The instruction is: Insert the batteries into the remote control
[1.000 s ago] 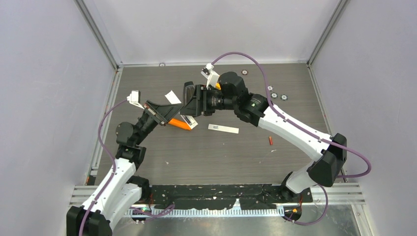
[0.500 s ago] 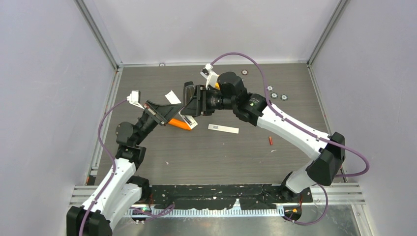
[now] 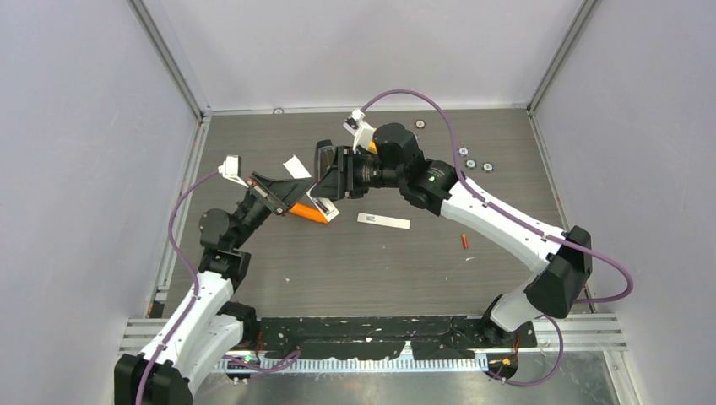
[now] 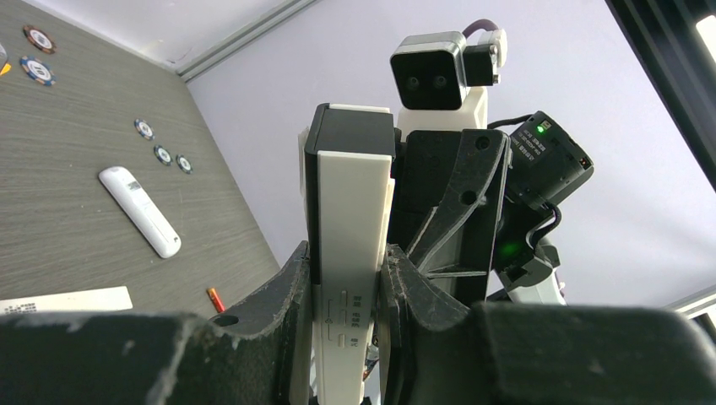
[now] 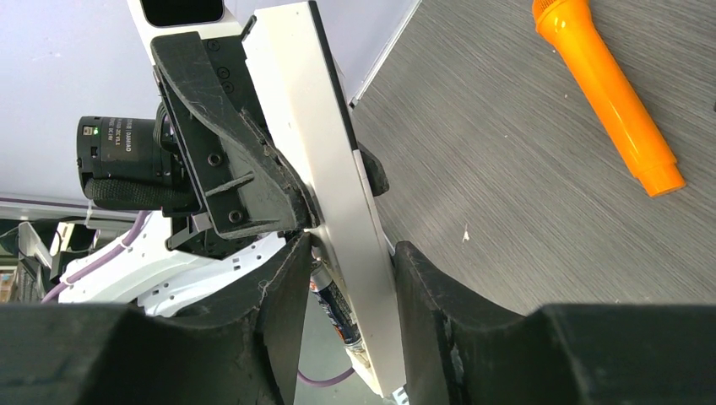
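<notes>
Both grippers hold one white remote (image 4: 350,219) roughly level above the table's middle. My left gripper (image 4: 344,266) is shut on it; in the top view it (image 3: 291,198) comes in from the left. My right gripper (image 5: 346,253) is shut on the same remote (image 5: 321,160), and in the top view it (image 3: 328,179) comes in from the right. A blue and silver battery (image 5: 333,305) lies in the remote's open back, beside my right gripper's left finger. A red battery (image 3: 463,241) lies on the table, also in the left wrist view (image 4: 215,299). The orange battery is not in view.
A second white remote (image 4: 139,211) lies on the table near several round silver discs (image 3: 470,163). A flat white strip (image 3: 383,221) lies mid-table. An orange marker-like object (image 5: 604,93) lies on the table. Walls enclose three sides.
Only a little. My left gripper stays clamped on the remote and my right gripper has closed further onto it; the right arm's elbow has shifted very slightly.
</notes>
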### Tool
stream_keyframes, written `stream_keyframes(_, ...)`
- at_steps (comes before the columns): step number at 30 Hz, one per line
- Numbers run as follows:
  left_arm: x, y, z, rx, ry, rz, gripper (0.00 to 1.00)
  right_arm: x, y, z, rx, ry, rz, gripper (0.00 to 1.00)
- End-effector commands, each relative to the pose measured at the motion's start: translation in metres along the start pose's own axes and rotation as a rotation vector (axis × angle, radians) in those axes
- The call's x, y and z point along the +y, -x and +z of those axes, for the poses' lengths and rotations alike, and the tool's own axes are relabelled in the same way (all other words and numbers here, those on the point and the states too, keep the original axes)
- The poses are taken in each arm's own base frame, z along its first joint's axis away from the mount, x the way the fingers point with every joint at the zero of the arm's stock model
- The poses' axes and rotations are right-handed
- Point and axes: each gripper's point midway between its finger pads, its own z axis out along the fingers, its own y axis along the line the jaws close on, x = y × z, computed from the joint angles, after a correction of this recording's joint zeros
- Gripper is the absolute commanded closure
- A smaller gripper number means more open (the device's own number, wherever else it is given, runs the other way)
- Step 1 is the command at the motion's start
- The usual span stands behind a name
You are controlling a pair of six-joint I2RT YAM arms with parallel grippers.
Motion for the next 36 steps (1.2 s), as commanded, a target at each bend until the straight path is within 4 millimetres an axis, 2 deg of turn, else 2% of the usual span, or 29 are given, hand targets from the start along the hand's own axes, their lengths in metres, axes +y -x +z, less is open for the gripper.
stream_keyframes(1, -0.033, 0.015, 0.004, -0.046, -0.087, 0.045, 1.00, 0.013, 0.007, 0.000, -0.011, 0.041, -0.036, 0.53)
stream_keyframes(7, -0.029, 0.013, 0.004, -0.043, -0.083, 0.035, 1.00, 0.015, 0.015, -0.003, -0.049, 0.047, -0.018, 0.39)
stream_keyframes(11, -0.030, 0.014, 0.004, -0.046, -0.086, 0.037, 1.00, 0.017, 0.019, -0.005, -0.072, 0.060, -0.013, 0.33)
stream_keyframes(25, -0.030, 0.019, 0.004, -0.078, -0.098, -0.003, 1.00, 0.019, 0.028, -0.026, -0.164, 0.051, -0.078, 0.30)
stream_keyframes(29, -0.030, 0.018, 0.003, -0.080, -0.100, -0.006, 1.00, 0.023, 0.032, -0.033, -0.194, 0.062, -0.096, 0.25)
stream_keyframes(36, -0.030, 0.020, 0.002, -0.093, -0.100, -0.010, 1.00, 0.016, 0.028, -0.037, -0.206, 0.038, -0.098, 0.24)
